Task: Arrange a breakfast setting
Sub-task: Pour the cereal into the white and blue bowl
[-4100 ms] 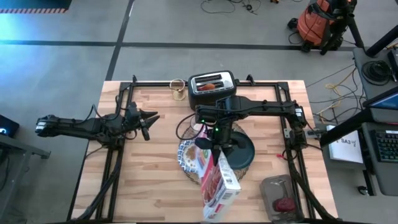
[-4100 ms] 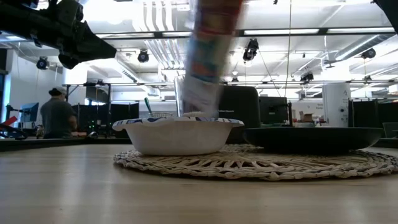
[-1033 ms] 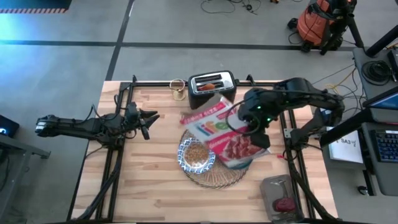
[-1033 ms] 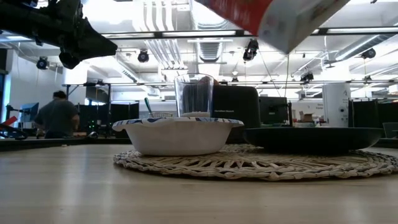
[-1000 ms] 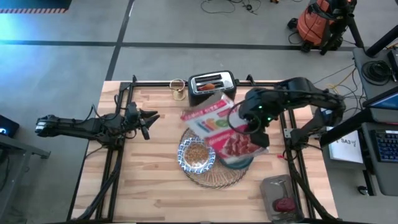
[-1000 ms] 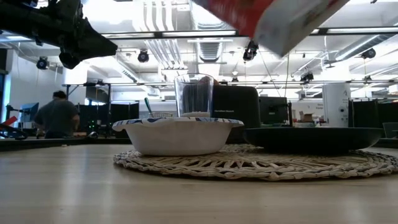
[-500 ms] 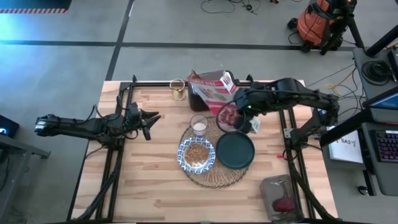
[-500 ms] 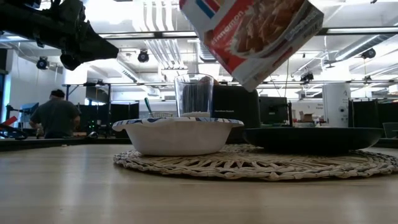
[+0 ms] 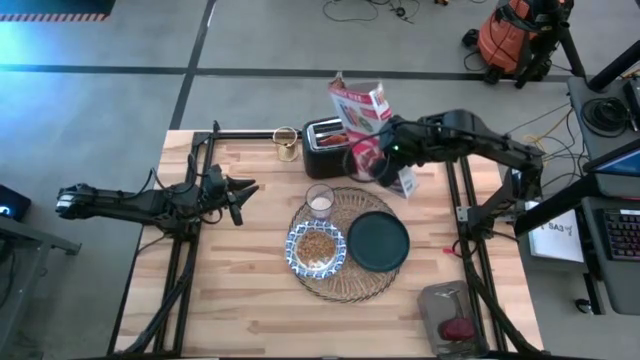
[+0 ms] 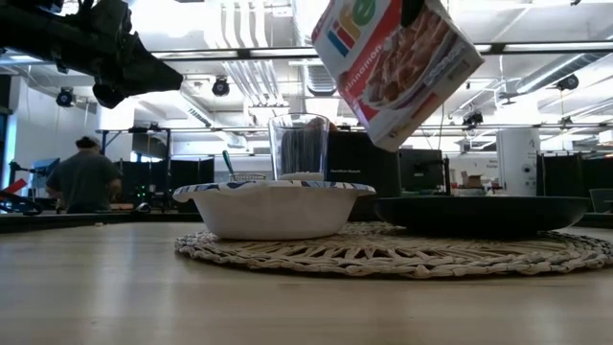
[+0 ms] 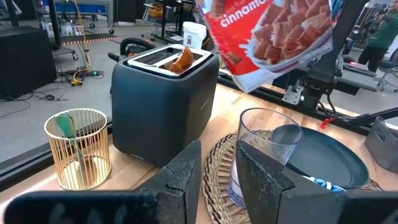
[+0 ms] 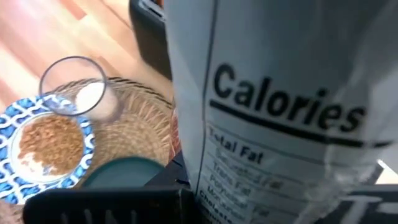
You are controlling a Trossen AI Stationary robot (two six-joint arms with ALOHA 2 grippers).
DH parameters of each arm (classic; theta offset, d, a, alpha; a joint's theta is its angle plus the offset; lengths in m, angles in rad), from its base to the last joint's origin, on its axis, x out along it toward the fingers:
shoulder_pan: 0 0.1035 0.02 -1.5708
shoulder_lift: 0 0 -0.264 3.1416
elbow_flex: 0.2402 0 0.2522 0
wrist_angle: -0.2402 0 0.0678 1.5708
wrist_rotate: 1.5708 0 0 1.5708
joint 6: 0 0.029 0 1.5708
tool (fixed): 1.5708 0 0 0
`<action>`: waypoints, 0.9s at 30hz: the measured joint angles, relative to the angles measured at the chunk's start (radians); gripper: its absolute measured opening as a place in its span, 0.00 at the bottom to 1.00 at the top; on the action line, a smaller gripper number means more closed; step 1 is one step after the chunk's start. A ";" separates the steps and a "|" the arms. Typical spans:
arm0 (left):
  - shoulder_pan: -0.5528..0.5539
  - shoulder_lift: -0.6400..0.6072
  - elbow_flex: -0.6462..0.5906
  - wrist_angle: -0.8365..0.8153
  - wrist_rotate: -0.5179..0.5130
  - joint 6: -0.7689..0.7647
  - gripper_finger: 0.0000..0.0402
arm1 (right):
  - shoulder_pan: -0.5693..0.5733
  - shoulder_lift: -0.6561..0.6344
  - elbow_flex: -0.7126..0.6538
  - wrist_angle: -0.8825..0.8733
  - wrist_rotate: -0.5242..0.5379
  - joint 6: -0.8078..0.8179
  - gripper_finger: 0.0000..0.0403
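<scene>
Beyond the left gripper's (image 11: 217, 180) two dark fingers, which stand slightly apart with nothing between them, a clear glass (image 11: 264, 155) rests on the woven placemat (image 11: 219, 168). A dark teal plate (image 11: 329, 163) lies beside the glass. A black toaster (image 11: 163, 102) stands farther off, a gold wire holder (image 11: 78, 149) beside it. A tilted cinnamon cereal box (image 11: 270, 34) hangs above.

Mostly wood, straw and glossy cardboard here

Bench (image 9: 240, 290) is pale matt wood planks; placemat (image 10: 383, 254) is rough woven straw, glass (image 11: 264, 152) clear and smooth, cereal box (image 10: 395, 62) glossy printed card, toaster (image 11: 163, 102) matt black, maybe plastic, wire holder (image 11: 78, 148) shiny gold metal.
</scene>
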 joint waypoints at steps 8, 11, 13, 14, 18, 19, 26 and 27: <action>0.000 0.000 0.000 0.000 0.000 0.008 0.21 | -0.074 -0.002 0.000 0.000 0.005 -0.051 0.11; 0.000 0.000 0.000 0.000 0.000 0.018 0.21 | -0.111 -0.017 0.000 -0.001 -0.001 -0.064 0.11; 0.000 0.000 0.000 0.000 0.000 0.018 0.21 | -0.140 -0.034 0.000 0.000 -0.015 -0.067 0.11; 0.000 0.000 0.000 0.000 0.000 0.018 0.21 | -0.157 -0.044 0.000 -0.001 -0.022 -0.074 0.11; 0.000 0.000 0.000 0.000 0.000 0.018 0.21 | -0.207 -0.090 0.000 -0.001 -0.011 -0.076 0.11; 0.000 0.000 0.000 0.000 0.000 0.018 0.21 | -0.217 -0.101 0.000 -0.002 -0.009 -0.076 0.11; 0.000 0.000 0.000 0.000 0.000 0.018 0.21 | -0.257 -0.135 -0.022 -0.001 0.024 -0.075 0.11; 0.000 0.000 0.000 0.000 0.000 0.018 0.21 | -0.257 -0.136 -0.033 0.000 0.051 -0.075 0.11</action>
